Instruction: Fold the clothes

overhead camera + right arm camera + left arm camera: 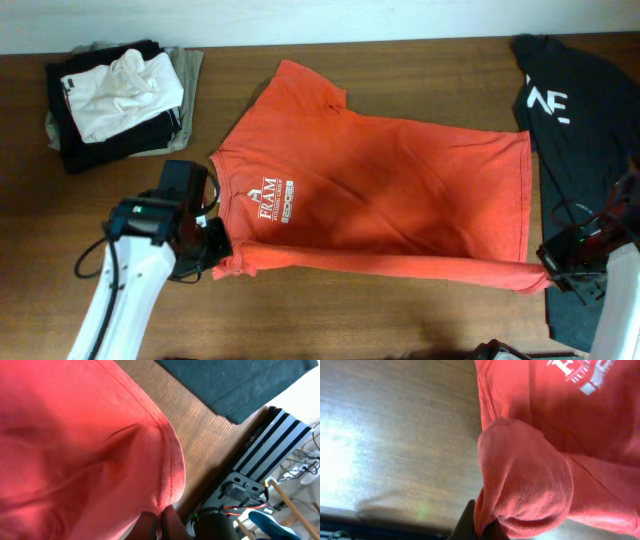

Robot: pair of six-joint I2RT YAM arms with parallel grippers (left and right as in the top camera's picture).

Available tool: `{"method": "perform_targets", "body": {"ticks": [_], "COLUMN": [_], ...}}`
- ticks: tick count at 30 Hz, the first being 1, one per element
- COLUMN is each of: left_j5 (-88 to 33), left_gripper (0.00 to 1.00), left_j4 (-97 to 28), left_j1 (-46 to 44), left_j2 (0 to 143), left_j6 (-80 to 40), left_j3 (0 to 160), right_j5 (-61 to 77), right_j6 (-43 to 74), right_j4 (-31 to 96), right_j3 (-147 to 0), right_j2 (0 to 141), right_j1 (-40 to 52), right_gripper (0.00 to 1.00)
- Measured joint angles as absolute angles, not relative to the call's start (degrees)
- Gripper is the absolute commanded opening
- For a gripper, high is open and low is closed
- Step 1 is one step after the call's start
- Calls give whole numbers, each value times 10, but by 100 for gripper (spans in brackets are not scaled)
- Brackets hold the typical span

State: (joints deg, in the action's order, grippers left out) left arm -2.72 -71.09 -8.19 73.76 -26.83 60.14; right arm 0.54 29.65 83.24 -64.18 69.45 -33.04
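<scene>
Spanning much of the brown wooden counter (420,70), the red-orange short-sleeved cotton T-shirt (400,190) lies print up, its long axis running left to right, collar toward our left arm. Both claws hold its near edge, so we judge the fold must travel away from us. A large black T-shirt (580,110) lies just beside the hem; a pile of folded dark and cream garments (115,100) sits well apart. Our left claw (218,255) is clamped on the near sleeve, our right claw (548,275) on the near hem corner.
</scene>
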Motion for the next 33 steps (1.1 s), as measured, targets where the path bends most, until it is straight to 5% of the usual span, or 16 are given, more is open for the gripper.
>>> {"method": "perform_targets", "body": {"ticks": [19,20,22,23,24,26,27,28,33], "left_j5": [-12,-12,-10,-8,-6,-2,8,12,22], "left_gripper": [2,7,37,38,38,64,86,92,93], "left_j4": [-487,-469,-447,-444,-443,-438,-425,-416,-418], "left_j1": [-82,-82,-82,-82,-82,-82,-82,-82,-82], "left_j2": [842,849,876,888,900,924,926,926,927], "left_j6": [-269,-269,-270,-271,-271,-271,-271,-272,-231], "left_j3": [582,580,580,580,580,579,577,577,590], "right_j5": [12,13,13,12,9,2,-6,-9,16], "right_j6": [347,347,356,359,360,360,360,359,297], "right_j4": [652,640,629,625,622,600,571,557,549], "right_j3": [-632,-632,-632,-632,-632,-632,-632,-632,-632], "right_j2": [771,774,774,775,775,785,796,804,812], "right_j1": [-305,-293,-271,-262,-254,-243,-242,-242,-242], "right_gripper": [4,11,72,85,88,91,91,91,92]}}
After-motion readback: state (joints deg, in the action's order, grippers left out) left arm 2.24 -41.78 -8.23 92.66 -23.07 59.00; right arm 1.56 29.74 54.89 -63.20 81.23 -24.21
